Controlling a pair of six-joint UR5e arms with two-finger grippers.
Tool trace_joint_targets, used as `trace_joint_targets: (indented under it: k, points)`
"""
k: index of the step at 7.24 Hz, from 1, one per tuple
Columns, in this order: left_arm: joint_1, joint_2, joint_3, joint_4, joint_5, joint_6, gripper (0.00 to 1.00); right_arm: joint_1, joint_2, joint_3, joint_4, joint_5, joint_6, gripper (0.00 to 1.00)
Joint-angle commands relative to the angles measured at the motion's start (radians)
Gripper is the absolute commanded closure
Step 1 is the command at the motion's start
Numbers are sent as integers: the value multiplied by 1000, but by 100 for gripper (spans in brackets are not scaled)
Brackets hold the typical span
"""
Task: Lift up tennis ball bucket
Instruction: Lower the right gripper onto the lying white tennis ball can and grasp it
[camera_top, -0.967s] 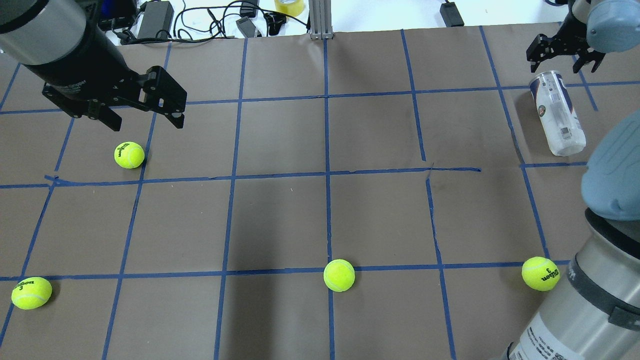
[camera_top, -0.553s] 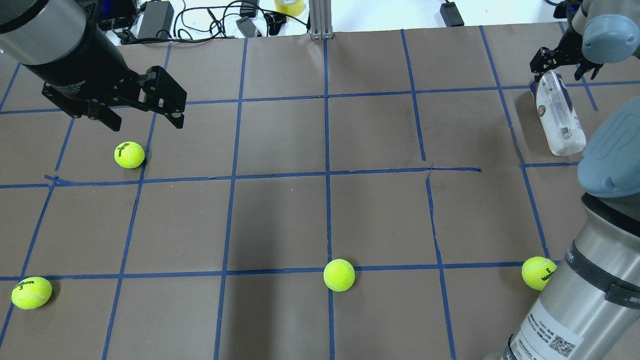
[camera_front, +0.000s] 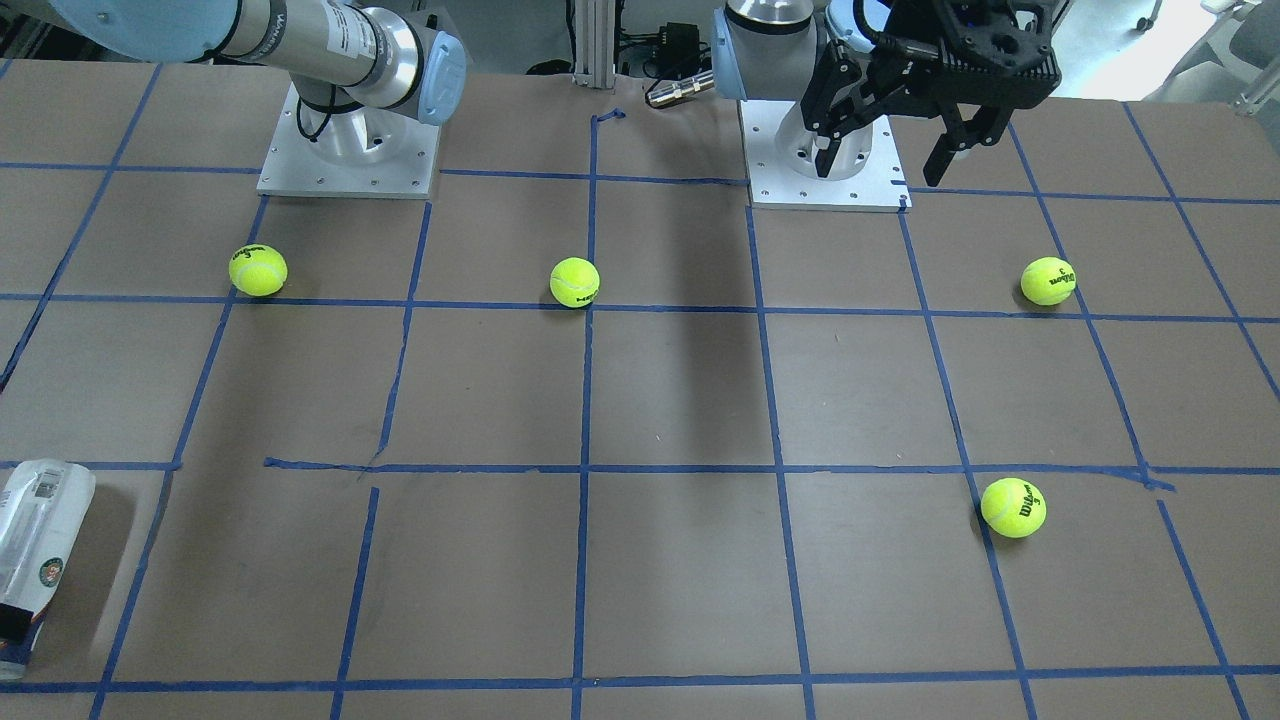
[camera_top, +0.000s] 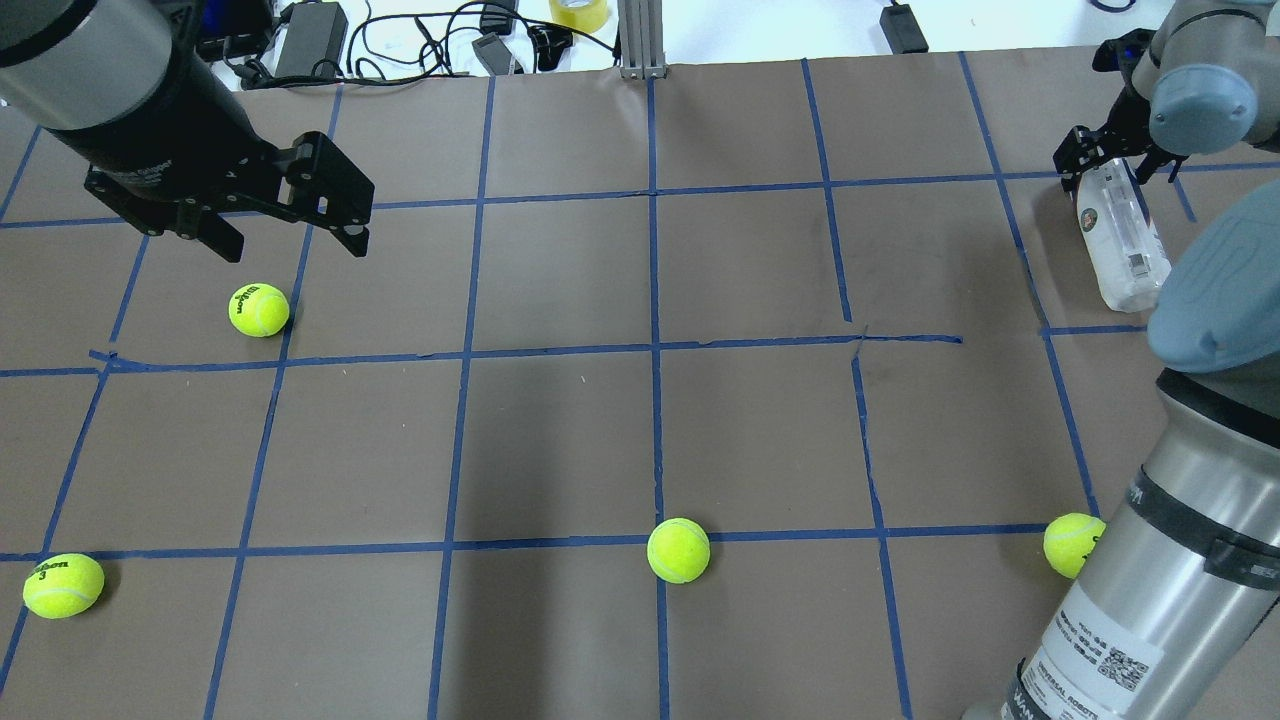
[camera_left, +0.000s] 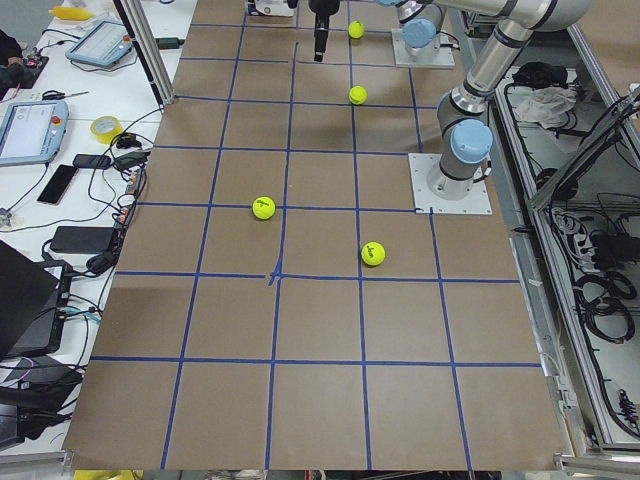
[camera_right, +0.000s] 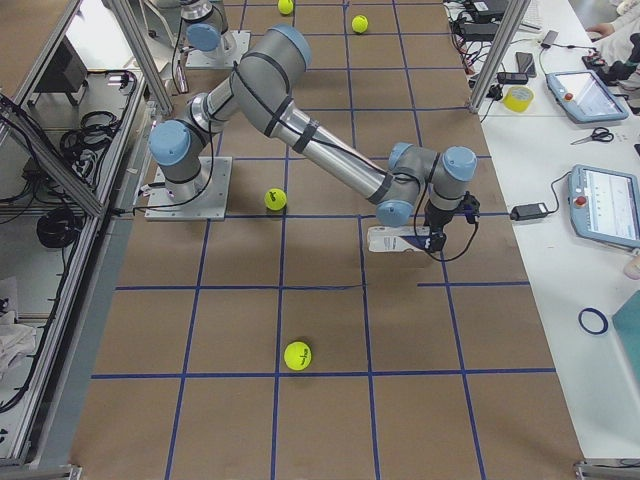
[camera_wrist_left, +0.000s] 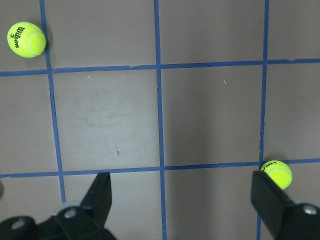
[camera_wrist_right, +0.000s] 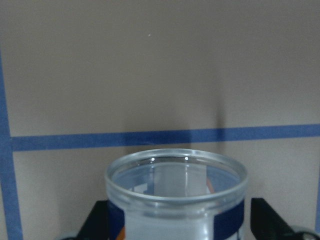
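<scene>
The tennis ball bucket (camera_top: 1128, 255) is a clear can with a white and navy label. It lies on its side at the table's far right, and also shows in the front view (camera_front: 32, 545) and the right side view (camera_right: 398, 240). My right gripper (camera_top: 1113, 170) is open and low over the can's far end, one finger on each side. In the right wrist view the can's open rim (camera_wrist_right: 177, 172) sits between the fingers (camera_wrist_right: 100, 220), which do not visibly press it. My left gripper (camera_top: 292, 245) is open and empty, above the far left of the table.
Several yellow-green tennis balls lie on the brown gridded table (camera_top: 560, 280): one under the left gripper (camera_top: 259, 310), one front left (camera_top: 63, 585), one front centre (camera_top: 678, 550), one front right (camera_top: 1070, 545) partly behind my right arm. Cables and adapters (camera_top: 310, 40) lie past the far edge.
My right gripper has come down from above the can's far end and now straddles it. The right arm's elbow has swung in and covers part of the front right ball. The left arm is still.
</scene>
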Motion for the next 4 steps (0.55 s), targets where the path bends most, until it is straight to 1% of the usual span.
trace_joint_targets:
  k: [1,2,3,4]
  points:
    - [0,2,0,-1,2,0,0,0,18,-1,-40,5,-35,0]
    - [0,2,-2,-5,2,-2,0,0,18,-1,-40,46,-36,0]
    - [0,2,-2,-3,2,-2,0,0,16,-1,-41,67,-38,0]
    - [0,2,-2,-3,2,-2,0,0,18,-1,-41,68,-39,4]
